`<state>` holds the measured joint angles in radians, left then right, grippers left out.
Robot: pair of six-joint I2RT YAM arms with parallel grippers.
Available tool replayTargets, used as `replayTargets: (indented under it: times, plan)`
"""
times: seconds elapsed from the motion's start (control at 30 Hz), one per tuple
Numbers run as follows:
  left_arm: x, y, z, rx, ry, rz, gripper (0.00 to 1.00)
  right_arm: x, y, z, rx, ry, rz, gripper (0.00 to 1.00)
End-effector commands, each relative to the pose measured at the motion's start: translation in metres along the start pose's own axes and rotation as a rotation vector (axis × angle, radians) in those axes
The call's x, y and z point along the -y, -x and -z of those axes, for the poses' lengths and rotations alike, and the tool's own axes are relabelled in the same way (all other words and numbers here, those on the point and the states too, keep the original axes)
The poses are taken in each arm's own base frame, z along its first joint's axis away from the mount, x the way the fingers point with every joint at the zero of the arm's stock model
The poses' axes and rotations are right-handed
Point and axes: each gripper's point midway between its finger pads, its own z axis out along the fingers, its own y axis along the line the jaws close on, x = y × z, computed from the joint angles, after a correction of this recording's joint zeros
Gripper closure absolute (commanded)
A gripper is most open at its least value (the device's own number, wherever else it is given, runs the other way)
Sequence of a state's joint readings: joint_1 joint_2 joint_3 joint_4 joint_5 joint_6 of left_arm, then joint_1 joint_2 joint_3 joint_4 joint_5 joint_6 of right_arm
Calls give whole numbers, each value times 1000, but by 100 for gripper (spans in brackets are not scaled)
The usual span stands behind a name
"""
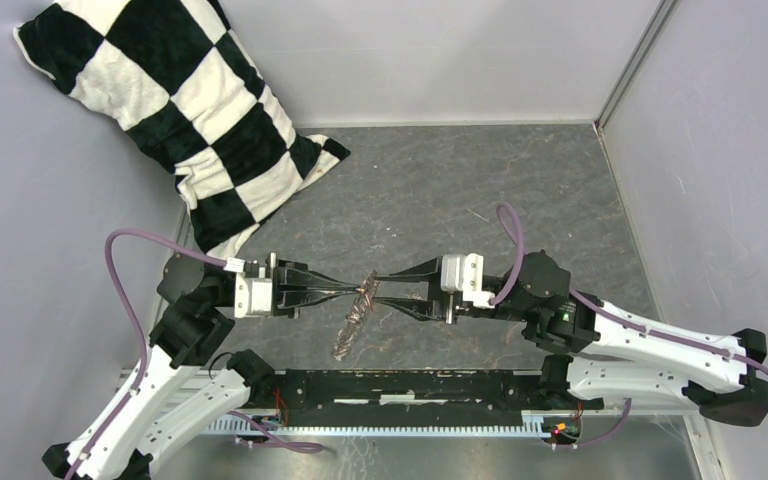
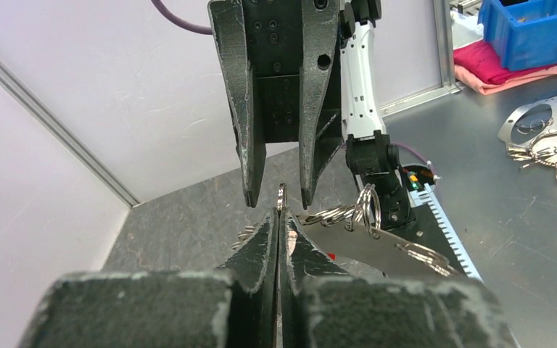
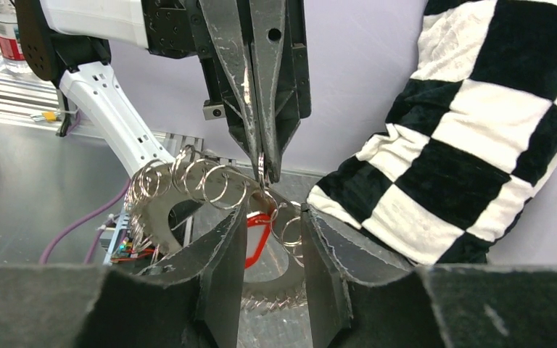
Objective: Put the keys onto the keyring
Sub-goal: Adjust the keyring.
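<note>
Top external: left gripper (image 1: 352, 291) clamped on keyring (image 1: 350, 328), which hangs centre, between both grippers. Right gripper (image 1: 388, 292) partly open, straddling the pinch. Can't pick out the key. Looks like a regrasp step; next, right must close squarely on the ring.

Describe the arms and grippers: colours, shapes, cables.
The left arm and right arm: white shells, black joints, a looping purple cable each. The left gripper and right gripper: black, two tapered fingers with scuffed edges, white block behind. A small green light glows on the right arm.
</note>
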<state>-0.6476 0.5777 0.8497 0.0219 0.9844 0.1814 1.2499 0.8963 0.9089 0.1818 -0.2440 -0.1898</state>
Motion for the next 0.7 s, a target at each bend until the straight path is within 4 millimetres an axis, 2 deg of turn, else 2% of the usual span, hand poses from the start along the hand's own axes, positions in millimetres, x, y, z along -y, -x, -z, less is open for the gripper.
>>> replayTargets:
  times: [0.0,0.27,0.43,0.67]
  plan:
    - [-5,9,-2,35,26,7,98,0,33,-8,99,17,-19,62]
    - [-8,4,-1,27,45,19,98,-2,29,-10,124,16,-52,69]
    - [-8,4,-1,28,46,17,98,-3,22,-15,96,21,-56,80]
    - [-7,6,-1,32,44,9,98,-1,8,-18,33,14,-61,79]
